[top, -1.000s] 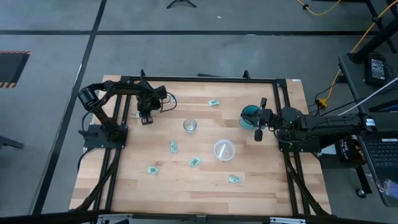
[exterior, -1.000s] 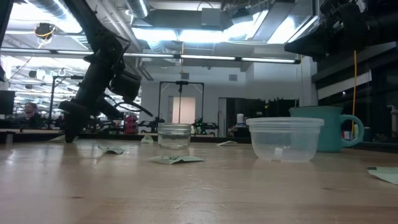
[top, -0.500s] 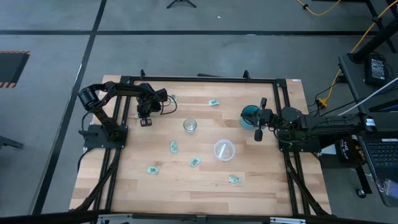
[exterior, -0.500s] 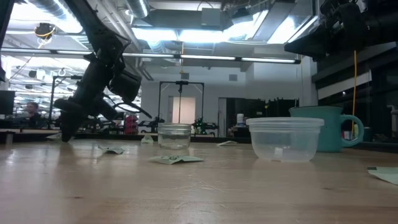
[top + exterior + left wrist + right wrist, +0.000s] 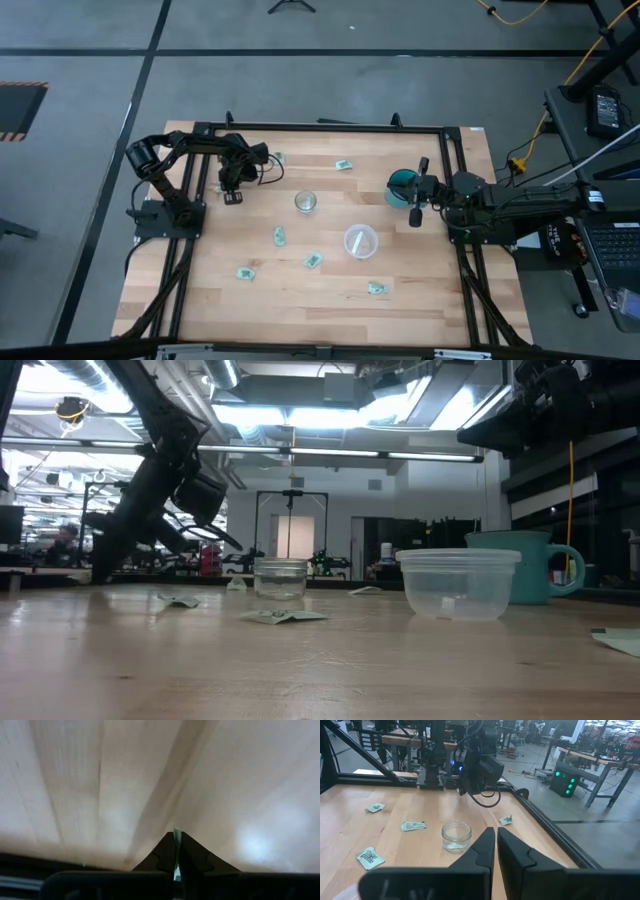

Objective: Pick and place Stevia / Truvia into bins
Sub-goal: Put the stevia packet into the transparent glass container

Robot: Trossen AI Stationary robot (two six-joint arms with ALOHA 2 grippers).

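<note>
My left gripper (image 5: pixel 232 197) (image 5: pixel 176 840) stands at the table's far left, pointing steeply down, shut on a light green Stevia packet of which only a thin edge shows. Several more packets lie flat on the wood, among them two (image 5: pixel 280 236) (image 5: pixel 313 261) near the middle. The small glass jar (image 5: pixel 306 202) and the wider plastic cup (image 5: pixel 360 241) stand upright mid-table. My right gripper (image 5: pixel 415 215) (image 5: pixel 496 836) waits shut and level at the right, with nothing in it. My left gripper pinches the packet between its two fingertips, coming at it from above and slanting down. Only a narrow green-white edge (image 5: pixel 175 834) shows between the tips; the fingers hide the rest. I cannot tell whether the packet still touches the table.
A teal mug (image 5: pixel 402 185) stands at the far right, close to my right gripper. More packets lie near the far edge (image 5: pixel 344 164) (image 5: pixel 277 158) and toward the near edge (image 5: pixel 245 272) (image 5: pixel 376 288). A black frame (image 5: pixel 320 127) runs round the table.
My left gripper has tipped; in the low view its fingertips have swung a little toward the left and upward. The right arm has kept still.
</note>
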